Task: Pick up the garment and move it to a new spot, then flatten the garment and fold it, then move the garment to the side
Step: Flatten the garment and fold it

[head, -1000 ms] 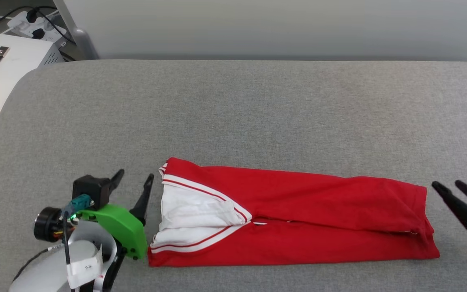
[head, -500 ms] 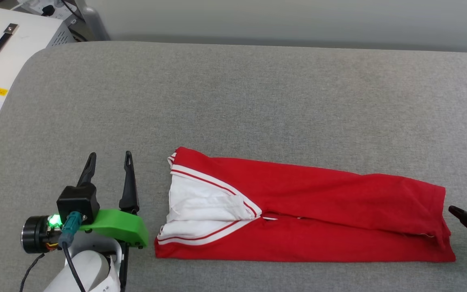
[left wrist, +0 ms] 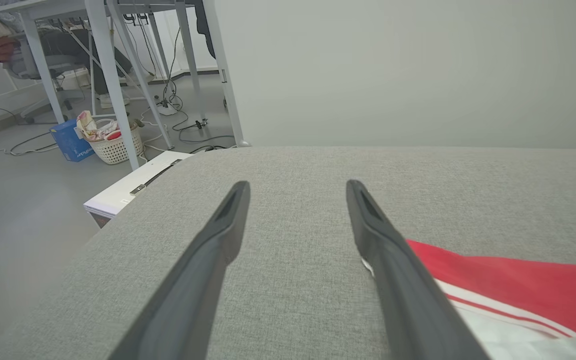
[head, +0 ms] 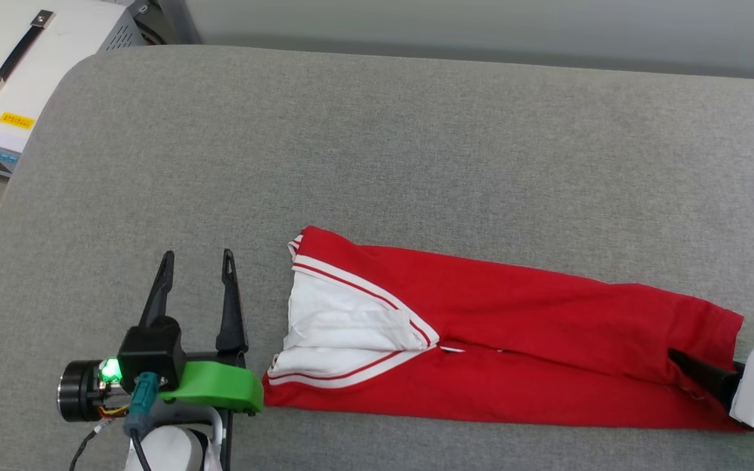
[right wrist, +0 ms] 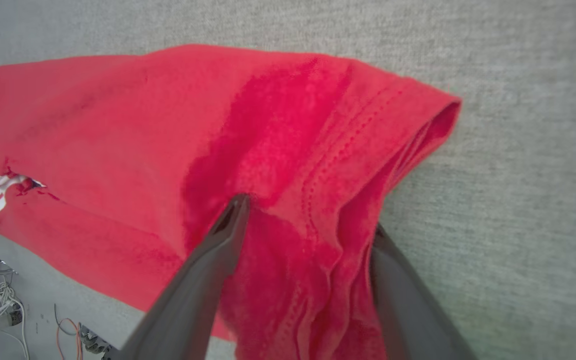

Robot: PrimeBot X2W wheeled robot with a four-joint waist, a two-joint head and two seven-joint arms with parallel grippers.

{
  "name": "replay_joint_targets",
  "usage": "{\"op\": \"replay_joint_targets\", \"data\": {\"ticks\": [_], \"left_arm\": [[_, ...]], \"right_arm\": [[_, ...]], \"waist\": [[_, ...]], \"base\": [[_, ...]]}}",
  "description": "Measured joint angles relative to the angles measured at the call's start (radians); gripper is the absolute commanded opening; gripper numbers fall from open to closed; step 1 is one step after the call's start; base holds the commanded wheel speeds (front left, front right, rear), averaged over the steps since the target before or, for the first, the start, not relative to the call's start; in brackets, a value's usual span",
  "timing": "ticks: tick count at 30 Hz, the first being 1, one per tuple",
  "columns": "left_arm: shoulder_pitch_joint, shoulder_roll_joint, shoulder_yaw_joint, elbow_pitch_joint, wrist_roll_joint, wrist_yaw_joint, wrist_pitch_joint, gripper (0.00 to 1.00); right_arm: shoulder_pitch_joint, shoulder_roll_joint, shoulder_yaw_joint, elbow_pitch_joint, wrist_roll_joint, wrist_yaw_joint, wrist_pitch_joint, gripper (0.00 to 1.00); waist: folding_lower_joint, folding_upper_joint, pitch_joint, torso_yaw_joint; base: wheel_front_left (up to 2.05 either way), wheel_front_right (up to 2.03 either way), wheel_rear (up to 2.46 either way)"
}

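The garment (head: pixel 514 340) was seen folded into a long strip, laid flat on the grey tabletop (head: pixel 416 144) toward the robot's side. The left gripper (head: pixel 197 256) was held wide and empty just beside the white-sleeved end, apart from it. The right gripper (right wrist: pixel 309 215) was spread wide about the red hem end, with bunched cloth between its fingers, not yet pinched.

The right hand's (right wrist: pixel 308 214) far fingertip is hidden under the shirt's (right wrist: pixel 118 115) hem. In the head view its wrist is cut off at the edge. The white box's (head: pixel 69 46) yellow label (head: pixel 17 120) is too small to read.
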Motion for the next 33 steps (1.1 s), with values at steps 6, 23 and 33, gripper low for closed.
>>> {"op": "replay_joint_targets", "data": {"ticks": [6,23,33], "left_arm": [[0.035,-0.070,0.043,-0.003,0.069,-0.052,0.000,1.00],[0.080,-0.144,0.147,0.006,0.156,-0.179,0.000,1.00],[0.113,-0.164,0.177,0.011,0.187,-0.212,0.000,1.00]], "right_arm": [[-0.010,0.014,0.035,0.011,0.001,0.000,-0.060,0.00],[-0.011,-0.162,-0.006,0.133,-0.029,0.000,-0.161,0.00],[0.007,-0.201,0.041,-0.067,-0.019,0.000,-0.075,0.00]], "waist": [[0.0000,0.0000,-0.009,-0.009],[0.0000,0.0000,-0.077,-0.015],[0.0000,0.0000,-0.117,-0.022]], "base": [[0.00,0.00,0.00],[0.00,0.00,0.00],[0.00,0.00,0.00]]}}
